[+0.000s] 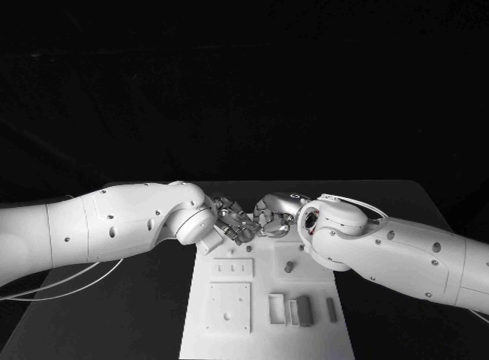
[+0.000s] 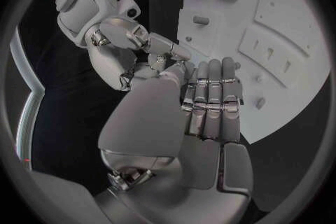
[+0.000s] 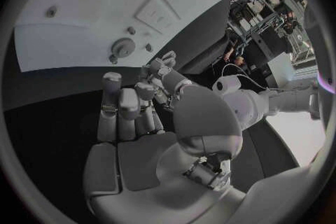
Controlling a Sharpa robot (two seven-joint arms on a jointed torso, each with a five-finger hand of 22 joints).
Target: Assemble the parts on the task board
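1. Task board (image 1: 268, 330) lies mid-tabletop (image 1: 115, 315); grey parts (image 1: 298, 309) stand in a row near its front edge, a small peg (image 1: 290, 265) further back.
2. Left hand (image 1: 229, 222) and right hand (image 1: 275, 214) meet fingertip to fingertip over the board's far end; fingers curled, whether anything is pinched between them I cannot tell.
3. Judgement: any handover here wants one firm grip before the other loosens, low over the board.

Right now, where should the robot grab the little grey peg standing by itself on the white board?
Pinch the peg near its top, coming straight down from above: it seems to stand upright with bare task board all around, so fingers fit on both sides.
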